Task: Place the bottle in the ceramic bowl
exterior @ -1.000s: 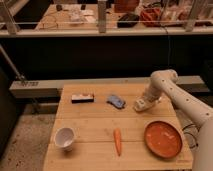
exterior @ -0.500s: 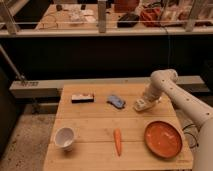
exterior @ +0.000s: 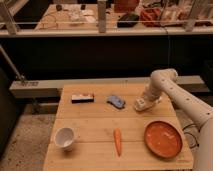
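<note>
Wooden worktop (exterior: 95, 122) carries all items. Camera view: the gripper (exterior: 142, 104) sits at the far right, low over the worktop; whether its jaws are released or clenched cannot be told. The bottle (exterior: 116, 101) lies just left of it. The ceramic bowl (exterior: 65, 138) stands near left.

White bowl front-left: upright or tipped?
Upright: the white bowl stands, its opening facing up. Gripper is far off, near the table's back right.

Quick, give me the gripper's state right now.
Gripper: low over the table's far right, beyond the orange plate; holding anything or not cannot be told.
</note>
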